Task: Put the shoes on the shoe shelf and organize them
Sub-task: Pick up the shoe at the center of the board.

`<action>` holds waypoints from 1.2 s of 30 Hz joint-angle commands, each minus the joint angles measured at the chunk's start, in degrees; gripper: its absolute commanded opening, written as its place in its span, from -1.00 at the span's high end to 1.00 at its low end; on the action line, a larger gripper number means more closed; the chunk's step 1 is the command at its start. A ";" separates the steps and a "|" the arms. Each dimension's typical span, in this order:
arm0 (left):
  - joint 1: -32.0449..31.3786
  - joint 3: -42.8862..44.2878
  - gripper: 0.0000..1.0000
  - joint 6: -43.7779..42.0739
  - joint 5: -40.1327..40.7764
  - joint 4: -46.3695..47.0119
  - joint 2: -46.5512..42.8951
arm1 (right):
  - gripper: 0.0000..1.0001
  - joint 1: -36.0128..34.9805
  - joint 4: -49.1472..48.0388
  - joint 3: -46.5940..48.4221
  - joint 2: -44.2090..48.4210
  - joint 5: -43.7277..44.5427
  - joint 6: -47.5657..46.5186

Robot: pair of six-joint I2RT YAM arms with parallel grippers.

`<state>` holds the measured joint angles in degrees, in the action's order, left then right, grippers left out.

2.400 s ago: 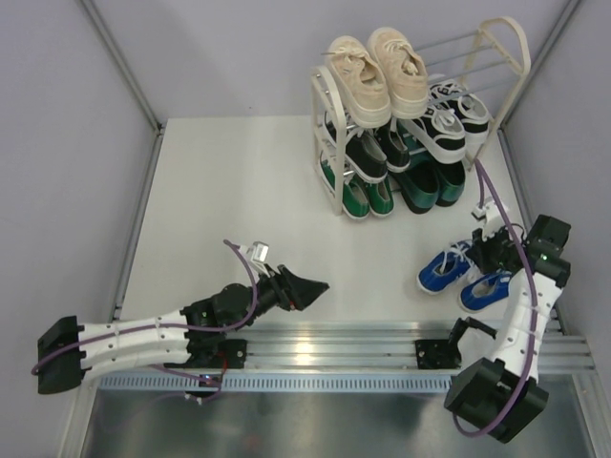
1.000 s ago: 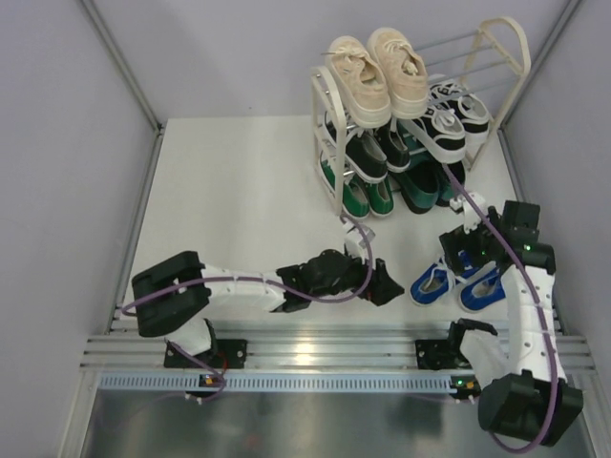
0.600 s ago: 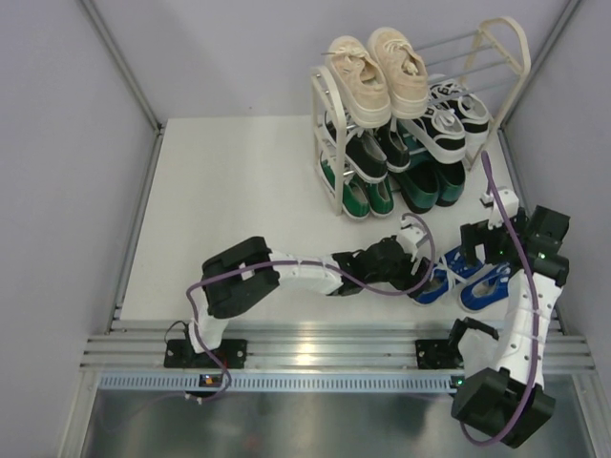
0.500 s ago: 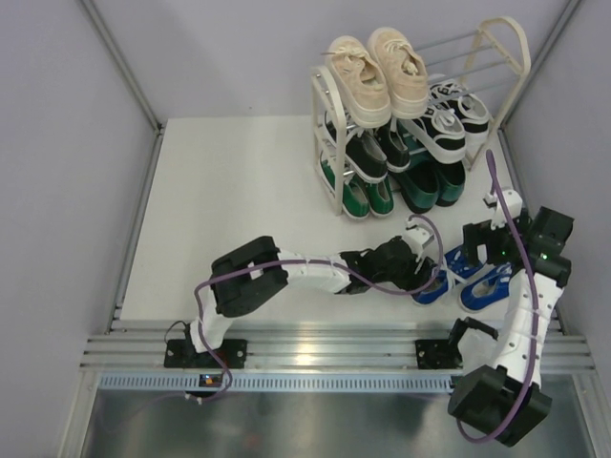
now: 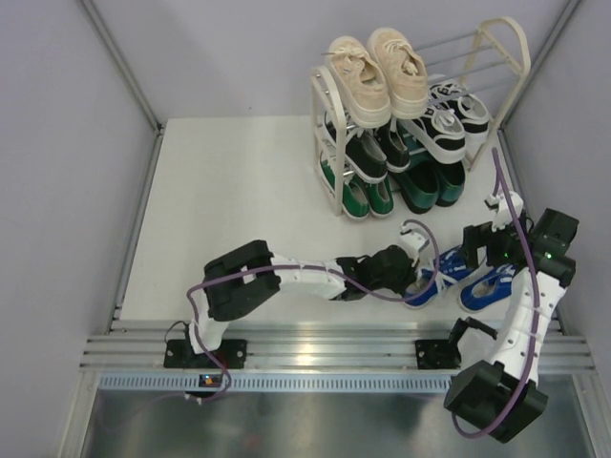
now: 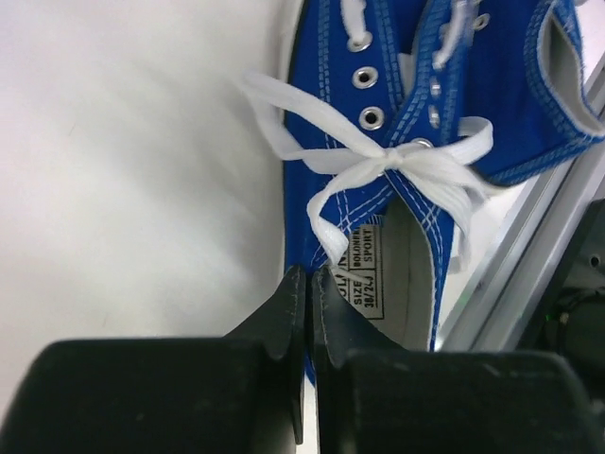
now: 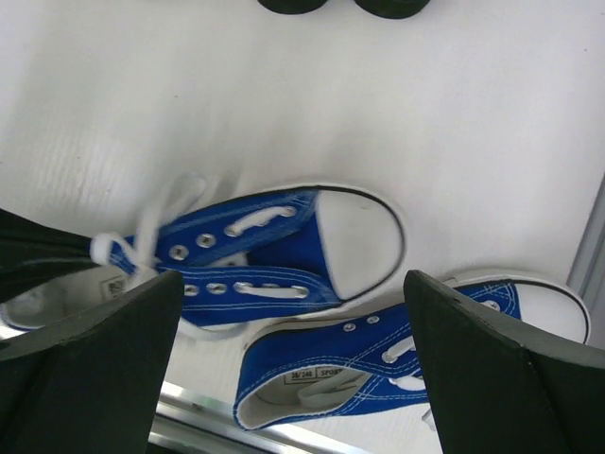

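Blue canvas sneaker with white laces [image 6: 331, 123] lies on the white table [image 5: 239, 191] toward the right front, between the silver rail [image 5: 315, 343] at the near edge and the shoe shelf with cream arched ends and thin metal rods [image 5: 318, 124], touching its blue twin [image 5: 489, 286]. The left gripper [image 6: 307, 279], stretched across from the left, has its black fingers pressed almost together over the collar wall by the size label. The right gripper [image 7: 293, 276] hovers above the pair, spread wide and carrying nothing. The bite takes only a thin edge of soft canvas, so a lift would likely let the shoe hang toe-down, twist or slip free. The loose white bow [image 6: 388, 161] lies just beside the fingertips and could snag, and the twin touching it may be dragged along. Both arms crowd one spot, so a bump is possible. How deep the canvas sits between the pads is hidden by the fingers themselves. The heel is covered in the left wrist view and partly covered in the other two, and the shelf's lower tiers are partly masked by the cream chunky sneakers [image 5: 377, 67] on top
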<state>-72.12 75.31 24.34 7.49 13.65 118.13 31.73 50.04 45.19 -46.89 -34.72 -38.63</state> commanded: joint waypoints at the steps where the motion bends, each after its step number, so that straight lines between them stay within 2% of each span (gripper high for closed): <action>1: -0.48 -9.80 1.00 8.14 5.24 -6.89 -10.43 | -0.99 0.71 3.21 4.81 -1.18 -5.26 -2.41; 6: -1.71 -27.19 1.00 18.19 9.64 -3.28 -27.93 | -0.99 0.62 9.97 8.68 -4.43 -11.93 -4.34; 10: -4.60 -34.24 1.00 21.71 12.64 -1.97 -37.86 | -0.99 -2.53 15.77 9.57 -7.68 -18.96 -6.45; 12: -5.05 -35.66 1.00 22.24 12.90 -1.43 -42.34 | -0.99 -4.82 12.82 8.95 -7.69 -18.72 -4.71; 16: -5.40 -38.83 1.00 24.52 15.18 0.32 -49.29 | -0.99 -12.28 13.58 11.66 -10.83 -19.94 -2.68; 20: -5.40 -42.60 1.00 27.08 19.75 2.51 -57.37 | -0.99 -14.58 15.78 14.66 -15.68 -24.60 -1.98; 24: -5.40 -45.50 1.00 29.09 23.97 3.57 -61.43 | -0.99 -16.78 12.81 14.58 -17.27 -26.19 1.00; 27: -5.40 -48.31 1.00 30.59 25.30 7.69 -62.93 | -0.99 -17.40 6.67 13.35 -15.78 -29.08 6.71; 29: -5.40 -48.24 1.00 30.68 25.56 10.34 -63.37 | -0.99 -18.36 0.62 11.42 -13.93 -29.71 18.11; 30: -5.40 -47.98 1.00 30.16 25.47 10.69 -63.54 | -0.99 -18.89 -7.25 10.46 -13.14 -29.10 22.59; 34: -5.40 -44.04 1.00 26.65 24.77 12.28 -63.20 | -0.99 -20.82 -22.69 3.52 -7.62 -18.50 49.63; 36: -5.40 -42.71 1.00 25.33 24.42 12.45 -62.58 | -0.99 -21.70 -24.81 1.49 -5.94 -14.60 54.35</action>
<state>-77.38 27.16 51.42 30.98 13.87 56.53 11.68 38.48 49.04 -55.81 -55.66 -3.38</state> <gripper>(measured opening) 0.036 0.993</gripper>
